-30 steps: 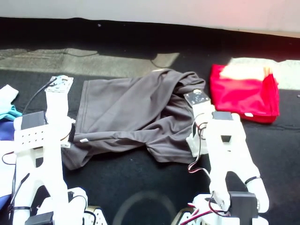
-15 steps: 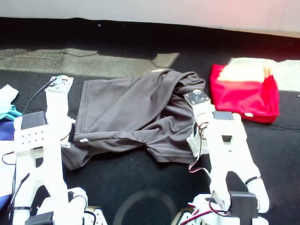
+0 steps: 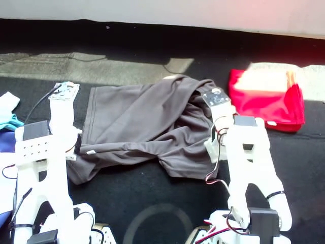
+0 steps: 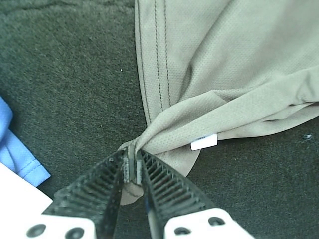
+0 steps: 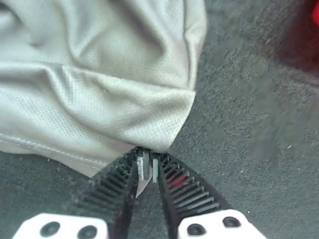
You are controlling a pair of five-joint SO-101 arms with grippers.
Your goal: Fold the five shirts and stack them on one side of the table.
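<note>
A grey shirt [image 3: 147, 124] lies crumpled across the middle of the dark table. My left gripper [image 4: 133, 167] is shut on a bunched bit of its hem, near a small white tag [image 4: 204, 143]; in the high view that arm [image 3: 56, 137] stands at the shirt's left edge. My right gripper [image 5: 148, 167] is nearly shut just over the grey shirt's right corner, and its arm [image 3: 238, 147] stands between the shirt and a folded red shirt [image 3: 266, 104] at the right.
Blue and white clothes [image 3: 7, 132] lie heaped at the table's left edge; a blue piece [image 4: 17, 149] lies near my left gripper. A pale wall edge runs along the back. Dark bare cloth [image 3: 152, 203] lies in front of the grey shirt.
My right arm has shifted slightly back. The left arm has stayed still.
</note>
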